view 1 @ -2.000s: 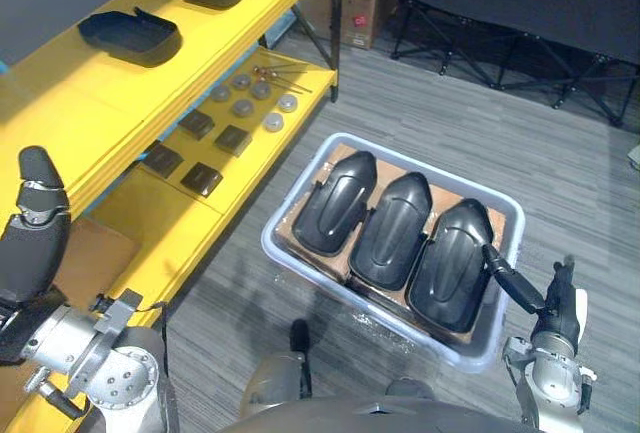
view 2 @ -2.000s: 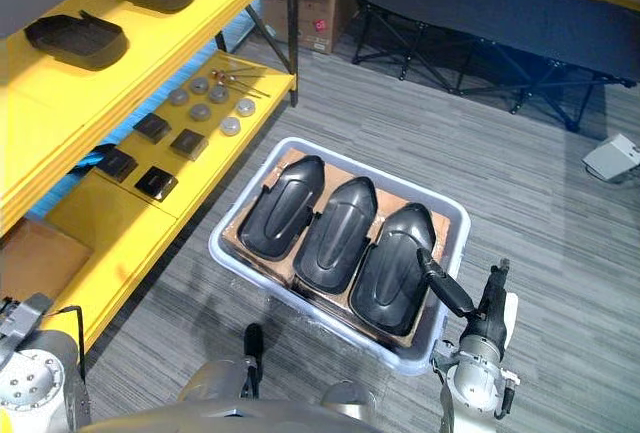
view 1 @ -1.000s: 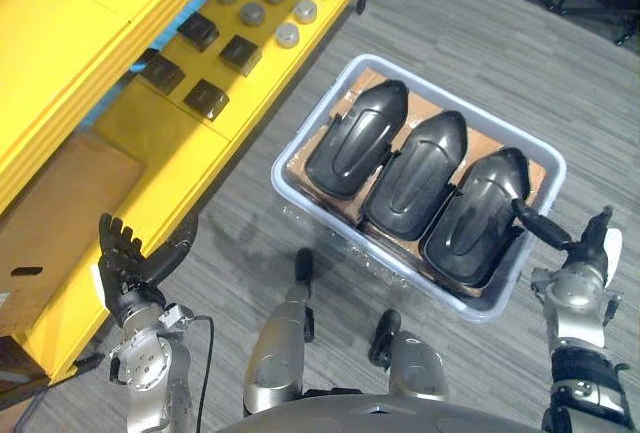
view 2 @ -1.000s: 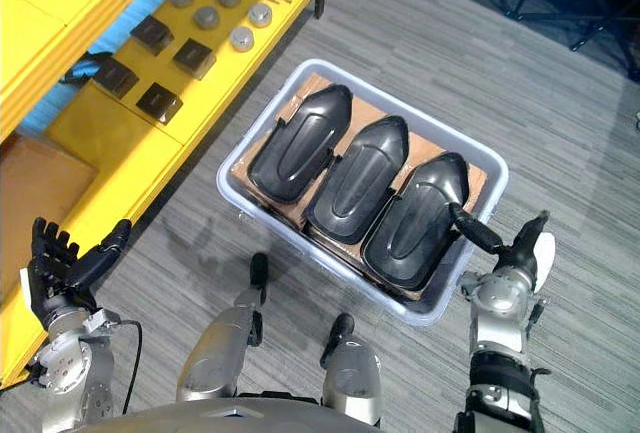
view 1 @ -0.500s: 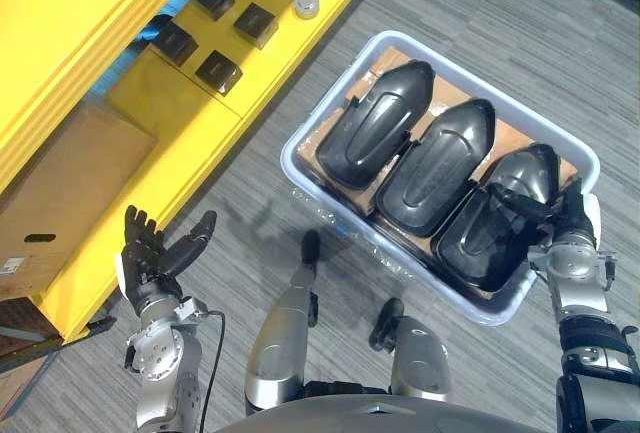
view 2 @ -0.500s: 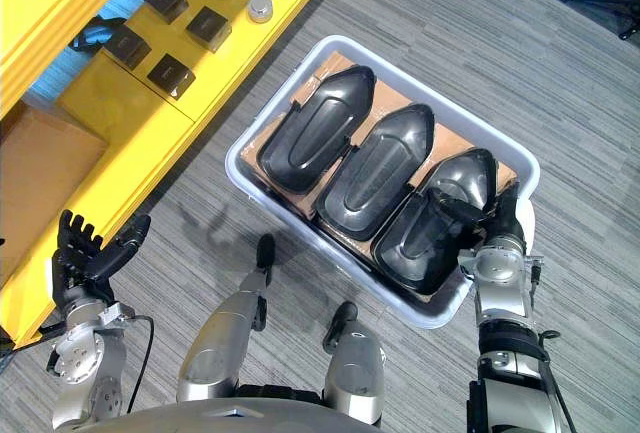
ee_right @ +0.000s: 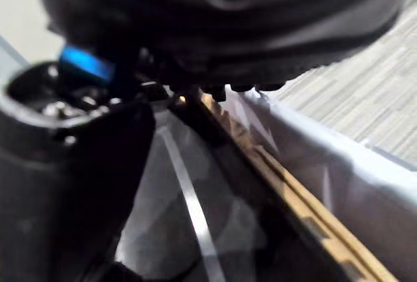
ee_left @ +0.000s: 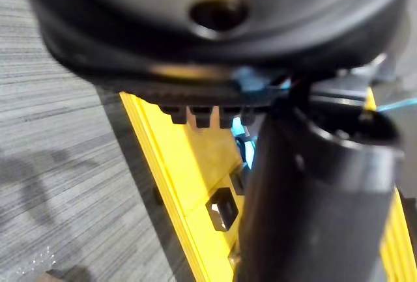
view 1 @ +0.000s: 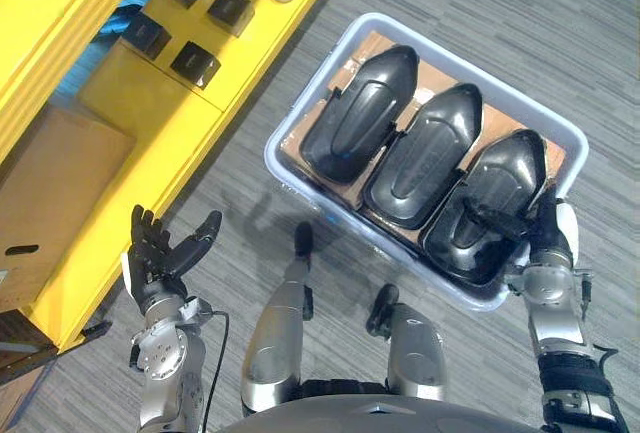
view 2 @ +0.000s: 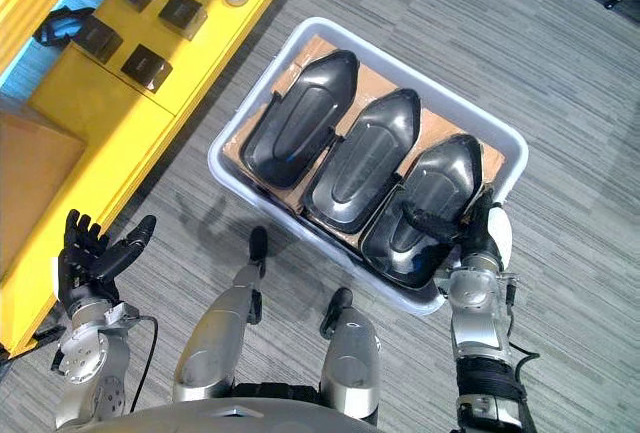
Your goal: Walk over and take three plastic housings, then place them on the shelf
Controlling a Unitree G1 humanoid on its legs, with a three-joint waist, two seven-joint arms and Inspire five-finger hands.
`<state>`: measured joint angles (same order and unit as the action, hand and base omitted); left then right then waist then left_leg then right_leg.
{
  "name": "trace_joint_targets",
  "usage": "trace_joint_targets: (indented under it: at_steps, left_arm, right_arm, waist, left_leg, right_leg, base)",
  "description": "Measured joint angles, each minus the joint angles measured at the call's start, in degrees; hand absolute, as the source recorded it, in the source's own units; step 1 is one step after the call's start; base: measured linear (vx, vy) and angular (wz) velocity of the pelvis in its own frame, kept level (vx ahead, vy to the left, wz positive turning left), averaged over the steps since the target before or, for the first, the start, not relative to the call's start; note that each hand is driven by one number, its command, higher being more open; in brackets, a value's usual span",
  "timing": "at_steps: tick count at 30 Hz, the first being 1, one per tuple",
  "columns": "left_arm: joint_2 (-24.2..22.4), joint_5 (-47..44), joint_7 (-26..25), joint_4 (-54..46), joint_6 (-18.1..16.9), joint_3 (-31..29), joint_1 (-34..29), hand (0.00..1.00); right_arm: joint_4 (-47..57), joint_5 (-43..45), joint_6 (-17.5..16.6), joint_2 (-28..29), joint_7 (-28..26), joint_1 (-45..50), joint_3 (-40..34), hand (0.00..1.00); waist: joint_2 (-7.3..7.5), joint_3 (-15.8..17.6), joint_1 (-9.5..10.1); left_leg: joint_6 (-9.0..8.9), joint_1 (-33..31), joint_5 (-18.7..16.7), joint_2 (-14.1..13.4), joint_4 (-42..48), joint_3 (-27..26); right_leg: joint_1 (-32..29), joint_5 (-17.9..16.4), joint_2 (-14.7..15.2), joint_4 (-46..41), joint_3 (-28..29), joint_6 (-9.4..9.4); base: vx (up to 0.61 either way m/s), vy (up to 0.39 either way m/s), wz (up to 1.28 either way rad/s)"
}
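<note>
Three black plastic housings lie side by side in a pale bin [view 1: 350, 218] on the grey carpet [view 1: 500, 13]: the left housing [view 1: 362, 113], the middle housing [view 1: 425, 158] and the right housing [view 1: 505, 178]. Our right hand [view 1: 547, 253] sits at the bin's near right corner, fingers straight and thumb stretched over the right housing, perhaps touching it. Our left hand [view 1: 155, 268] hovers palm inward with its fingers spread, beside the yellow shelf [view 1: 150, 123].

Nothing legible here, folks: no readable text, number or sign on the three glossy black plastic housings [view 1: 420, 158], the pale grey plastic bin [view 1: 300, 193] or the yellow metal shelf [view 1: 120, 103] at upper left.
</note>
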<state>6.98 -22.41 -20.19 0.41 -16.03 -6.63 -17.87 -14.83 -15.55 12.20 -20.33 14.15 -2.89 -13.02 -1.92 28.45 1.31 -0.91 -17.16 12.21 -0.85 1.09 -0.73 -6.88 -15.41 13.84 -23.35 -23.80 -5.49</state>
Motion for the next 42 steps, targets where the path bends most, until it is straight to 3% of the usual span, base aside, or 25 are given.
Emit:
trace_joint_targets:
  at_steps: [5,6,15,22,27,30,33,42]
  left_arm:
    - [-0.07,0.0,-0.51,-0.01,0.0,0.01,-0.01,1.0]
    - [-0.18,-0.02,-0.57,-0.02,0.0,0.01,0.0,1.0]
    - [-0.19,-0.03,-1.21,-0.02,0.0,0.09,-0.01,1.0]
    - [-0.04,-0.05,-1.57,0.13,0.01,2.92,-0.05,1.0]
    - [0.08,-0.02,-1.42,0.41,0.0,4.6,0.07,1.0]
    - [0.19,-0.02,-1.24,2.22,-0.02,5.59,1.0,1.0]
    - [0.25,-0.04,-1.25,2.86,-0.03,5.67,1.08,1.0]
    - [0.45,-0.03,1.79,1.38,-0.44,5.57,1.06,1.0]
  right_arm:
    - [0.06,-0.04,1.95,1.1,1.75,0.47,0.56,1.0]
    - [0.17,-0.04,2.27,1.14,2.73,0.56,0.92,0.0]
    - [1.46,-4.32,6.09,2.36,6.42,0.49,0.16,0.0]
    - [-6.09,-4.08,5.72,1.63,9.05,-2.69,-0.5,0.0]
    - [-16.03,-1.25,0.07,-2.52,9.61,-8.33,0.01,0.0]
    - [-21.38,-0.84,-2.68,-5.65,9.44,-11.84,0.19,0.0]
    - [-23.22,-0.85,-4.09,-7.76,9.18,-12.57,0.79,0.0]
    - [-22.87,0.22,-6.84,-8.68,10.86,-11.02,1.84,0.0]
  waist:
    - [0.01,0.01,-0.11]
    - [0.01,0.01,-0.15]
    - [0.43,0.24,-0.25]
    - [0.42,0.24,-0.05]
    - [0.11,0.25,0.21]
    - [-1.45,0.18,0.72]
    - [-1.93,0.25,1.77]
    - [-2.06,0.22,1.61]
  left_leg:
    - [-0.05,0.0,-0.63,0.09,0.81,-0.41]
    - [-0.08,0.0,-0.66,0.1,0.82,-0.43]
    - [-0.07,0.27,-0.91,0.1,0.88,-0.61]
    - [-0.09,0.99,-0.93,0.18,0.61,-1.16]
    - [-0.04,0.93,-0.75,0.37,0.75,-0.36]
    - [-0.03,0.58,-0.4,0.94,0.7,1.02]
    - [-0.1,0.55,-0.12,1.25,0.69,1.63]
    - [-0.26,0.84,0.51,1.49,0.62,2.52]
  right_leg:
    - [0.22,0.03,-0.06,0.27,0.38,-0.04]
    - [0.26,0.03,-0.08,0.34,0.37,-0.04]
    - [0.59,0.05,-0.05,0.57,0.45,-0.07]
    - [0.89,-0.01,-0.04,0.5,0.85,-0.03]
    - [0.98,-0.11,0.11,-0.1,0.27,0.03]
    - [0.9,-0.96,0.72,-1.58,-1.06,-0.07]
    - [0.46,-1.84,1.21,-2.98,-1.5,0.06]
    - [1.68,-2.36,1.44,-3.44,-2.83,0.06]
  base:
    - [0.0,-0.026,-0.05]
    - [0.01,-0.034,0.0]
    - [0.0,-0.016,0.0]
    - [-0.01,-0.019,-0.03]
    - [-0.01,-0.027,0.05]
    - [-0.04,-0.023,0.22]
    - [-0.05,-0.037,0.17]
    - [0.0,-0.049,0.07]
